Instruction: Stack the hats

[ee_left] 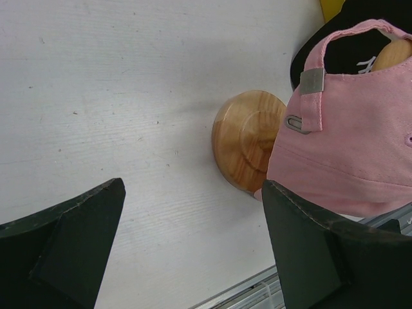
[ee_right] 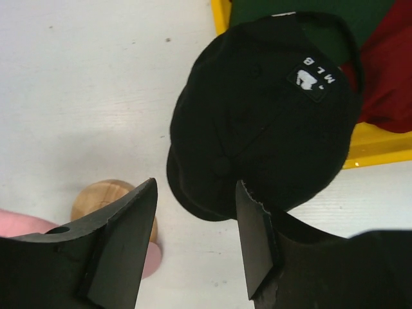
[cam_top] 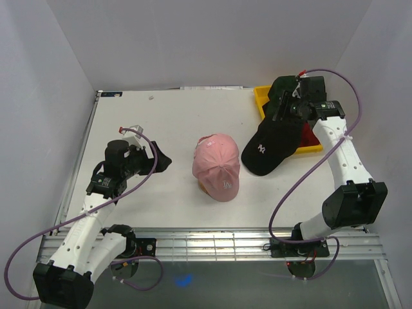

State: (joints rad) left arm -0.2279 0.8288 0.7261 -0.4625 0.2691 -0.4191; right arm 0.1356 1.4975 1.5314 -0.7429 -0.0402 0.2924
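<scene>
My right pincer point(ee_right: 195, 188) hangs with jaws parted, gripping nothing; the black cap point(ee_right: 257, 116) lies just below and ahead of its tips, back end over the yellow tray's point(ee_right: 380, 147) rim, front on the tabletop point(ee_right: 84, 84). My left pincer point(ee_left: 193, 187) stands wide open; the pink cap point(ee_left: 351, 141) sits on the wooden stand point(ee_left: 244, 138), close beside one finger.

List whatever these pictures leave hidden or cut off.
1. Green cap: right wrist view, mostly under the black cap and cut by the top edge; its shape cannot be told.
2. Red cap: same view, cut by the right edge; brim and logo unseen.
3. Wooden stand: left wrist view, its top hidden under the pink cap.
4. Yellow tray: top view, largely covered by the right arm and the black cap.
</scene>
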